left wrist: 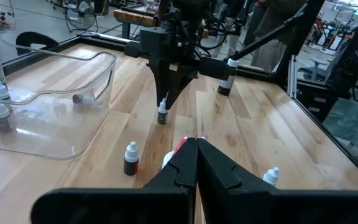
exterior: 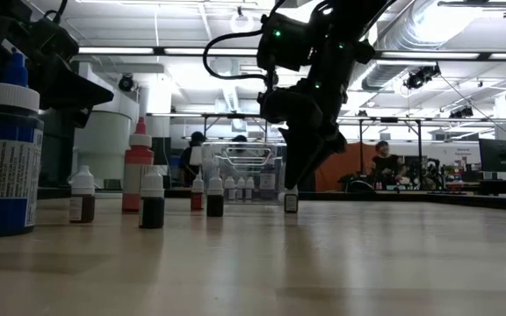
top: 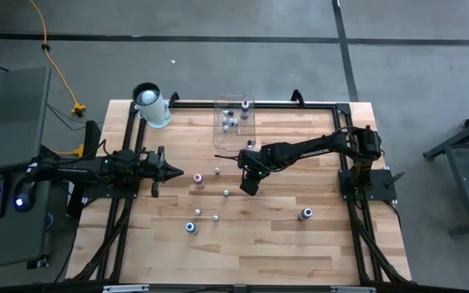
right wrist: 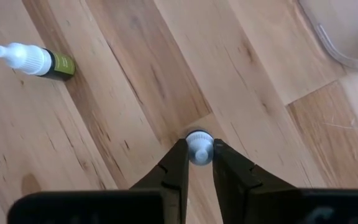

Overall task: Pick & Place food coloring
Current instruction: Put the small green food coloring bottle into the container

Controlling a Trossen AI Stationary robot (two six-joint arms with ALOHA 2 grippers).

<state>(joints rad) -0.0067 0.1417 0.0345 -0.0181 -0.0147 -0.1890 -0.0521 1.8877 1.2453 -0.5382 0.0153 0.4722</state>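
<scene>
The right gripper (right wrist: 199, 163) points straight down at the pale wooden table (top: 283, 244), just in front of the clear plastic rectangular bin (top: 234, 122), toward the table's middle. Its two dark fingers (right wrist: 173, 171) stand narrow, one on each side of a tiny upright food-coloring bottle with a white cap (right wrist: 199, 148); in the right wrist view the cap sits squarely between the tips, which are touching it or very nearly so. In the low view this bottle (exterior: 291, 202) stands on the wood under the fingertips, so it is gripped but not lifted.

A second tiny bottle, dark olive with a white dropper cap (right wrist: 35, 60), stands upright on the boards near that gripper, apart from it.

Inside the bin several small bottles (top: 231, 122) already stand. Others are scattered on the wood in front of the bin: a few beside the right gripper (top: 217, 171), and more toward the table's near edge (top: 191, 228) (top: 305, 214).

The left gripper (left wrist: 196, 152) hovers to the left of the bin, over the table's left part, its jaws pressed together with nothing between them. A big white cylinder (top: 151, 106) lies to the bin's left near the far edge.
</scene>
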